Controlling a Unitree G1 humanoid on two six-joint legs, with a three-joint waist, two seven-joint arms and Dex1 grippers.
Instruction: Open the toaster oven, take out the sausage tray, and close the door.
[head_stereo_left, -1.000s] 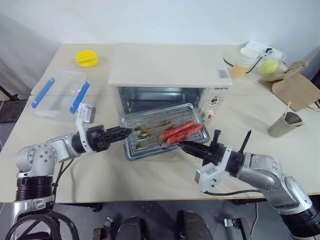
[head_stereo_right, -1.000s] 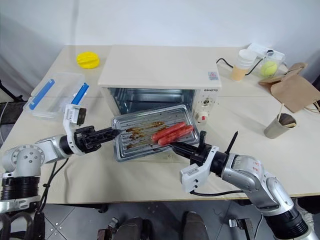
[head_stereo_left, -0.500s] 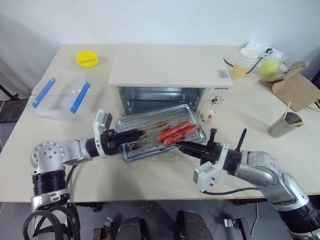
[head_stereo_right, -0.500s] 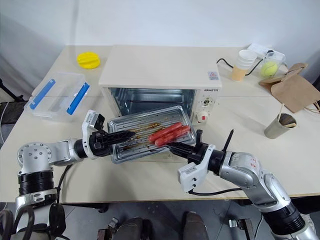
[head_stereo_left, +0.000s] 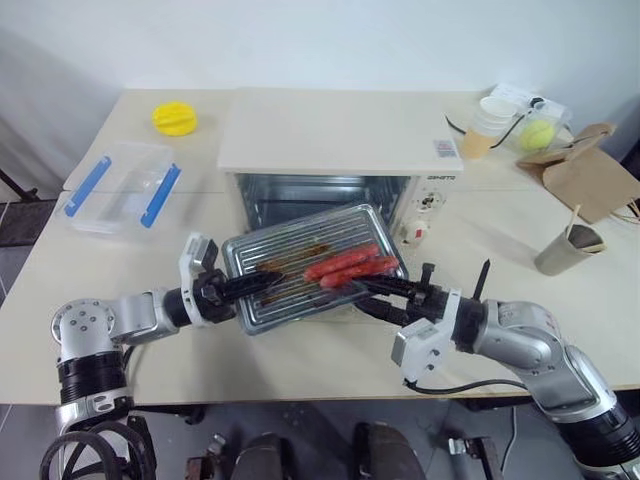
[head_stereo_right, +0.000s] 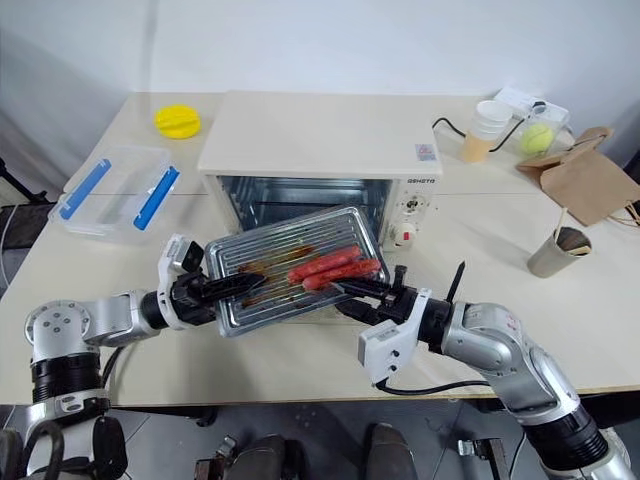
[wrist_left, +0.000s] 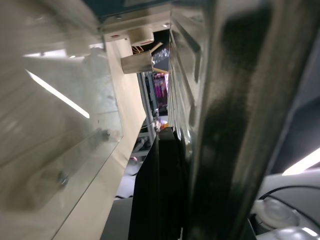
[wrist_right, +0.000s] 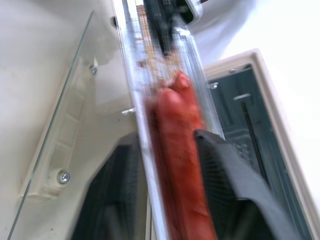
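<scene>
The left gripper (head_stereo_left: 262, 283) is now clamping the sausage tray (head_stereo_left: 305, 264) at its nine o'clock edge while the right gripper (head_stereo_left: 385, 292) is loosening at four o'clock, handing it over.

Your clear blue-handled box (head_stereo_left: 122, 186) near the tabletop's left edge, yellow disc (head_stereo_left: 173, 117) far-left corner, cups (head_stereo_left: 484, 126), ball (head_stereo_left: 537, 132), paper bag (head_stereo_left: 590, 178) far-right
</scene>
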